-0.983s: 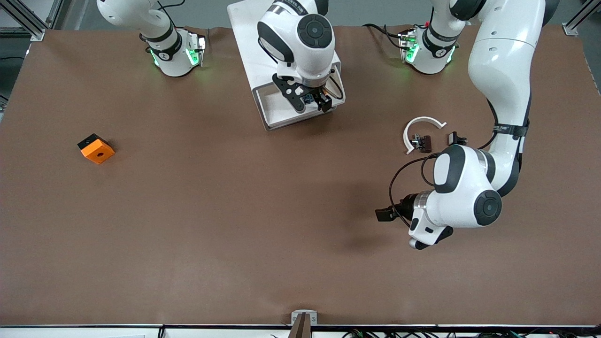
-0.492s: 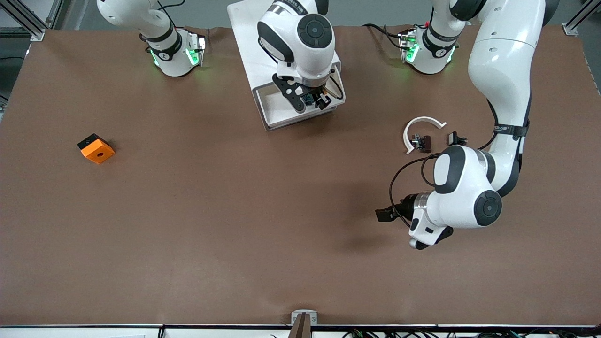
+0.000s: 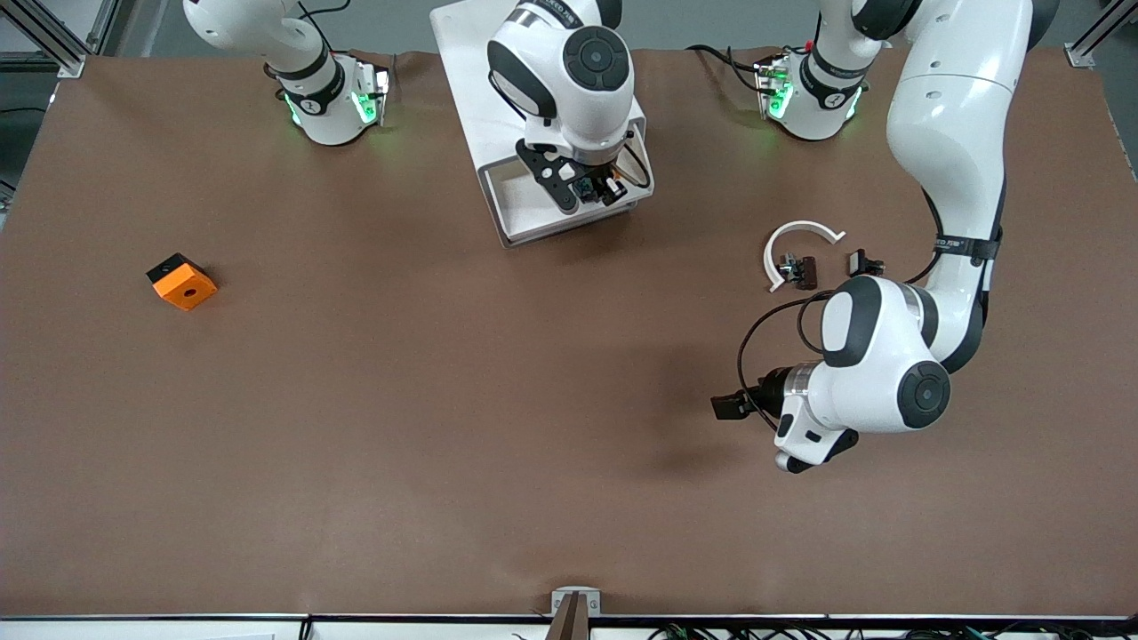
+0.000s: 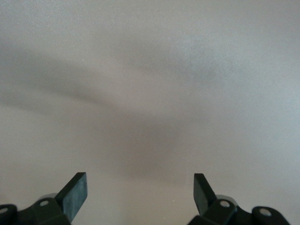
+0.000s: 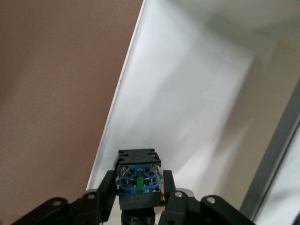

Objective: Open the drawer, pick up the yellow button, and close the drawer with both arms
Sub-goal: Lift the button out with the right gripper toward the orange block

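The white drawer unit (image 3: 471, 80) stands between the arms' bases with its drawer (image 3: 524, 209) pulled open toward the front camera. My right gripper (image 3: 594, 191) is over the open drawer, shut on the button (image 5: 139, 180), whose blue base and black body show between the fingers (image 5: 105, 190) in the right wrist view. The white drawer floor (image 5: 187, 117) lies below it. My left gripper (image 3: 731, 405) is open and empty, held above bare brown table; its fingertips (image 4: 75, 192) stand wide apart in the left wrist view.
An orange cube (image 3: 182, 282) with a round hole sits toward the right arm's end of the table. A white arc (image 3: 796, 244) with small black clip parts (image 3: 800, 269) lies near the left arm's elbow.
The right gripper's fingers have closed in on the button over the drawer. The left arm has not moved.
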Controlling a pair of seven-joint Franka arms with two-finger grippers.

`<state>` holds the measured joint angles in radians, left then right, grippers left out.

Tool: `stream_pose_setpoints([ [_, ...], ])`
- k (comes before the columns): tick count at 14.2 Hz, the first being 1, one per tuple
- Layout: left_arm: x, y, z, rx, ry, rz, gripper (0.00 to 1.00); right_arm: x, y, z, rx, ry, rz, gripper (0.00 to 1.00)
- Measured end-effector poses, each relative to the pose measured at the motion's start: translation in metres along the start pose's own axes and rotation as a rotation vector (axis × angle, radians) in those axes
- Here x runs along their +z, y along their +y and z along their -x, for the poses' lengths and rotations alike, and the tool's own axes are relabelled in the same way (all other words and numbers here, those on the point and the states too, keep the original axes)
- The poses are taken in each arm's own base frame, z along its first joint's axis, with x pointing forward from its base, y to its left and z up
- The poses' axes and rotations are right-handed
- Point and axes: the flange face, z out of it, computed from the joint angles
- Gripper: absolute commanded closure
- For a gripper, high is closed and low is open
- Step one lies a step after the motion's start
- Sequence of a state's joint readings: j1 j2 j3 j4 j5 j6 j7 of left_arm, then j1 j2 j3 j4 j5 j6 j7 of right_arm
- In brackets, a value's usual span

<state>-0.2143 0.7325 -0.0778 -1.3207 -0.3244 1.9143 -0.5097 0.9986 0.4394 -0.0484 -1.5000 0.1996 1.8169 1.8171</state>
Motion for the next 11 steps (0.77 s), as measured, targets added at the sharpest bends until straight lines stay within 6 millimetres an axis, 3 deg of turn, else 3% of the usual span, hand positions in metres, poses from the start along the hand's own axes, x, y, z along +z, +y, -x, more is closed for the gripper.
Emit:
stream_pose_setpoints([
  [5,0.000,0.000,0.000,0.000,0.000,0.000,0.00,-0.004,-0.001,-0.001,0.002,-0.004,-0.007,1.00],
  [7,0.000,0.000,0.000,0.000,0.000,0.000,0.00,-0.019,-0.006,-0.003,0.024,-0.053,-0.027,1.00],
  [9,0.000,0.001,0.000,-0.003,-0.005,0.008,0.00,-0.051,-0.017,-0.025,0.065,-0.115,-0.068,1.00],
  [11,0.000,0.001,0.001,-0.006,-0.009,0.016,0.00,-0.084,-0.024,-0.069,0.044,-0.129,-0.078,1.00],
])
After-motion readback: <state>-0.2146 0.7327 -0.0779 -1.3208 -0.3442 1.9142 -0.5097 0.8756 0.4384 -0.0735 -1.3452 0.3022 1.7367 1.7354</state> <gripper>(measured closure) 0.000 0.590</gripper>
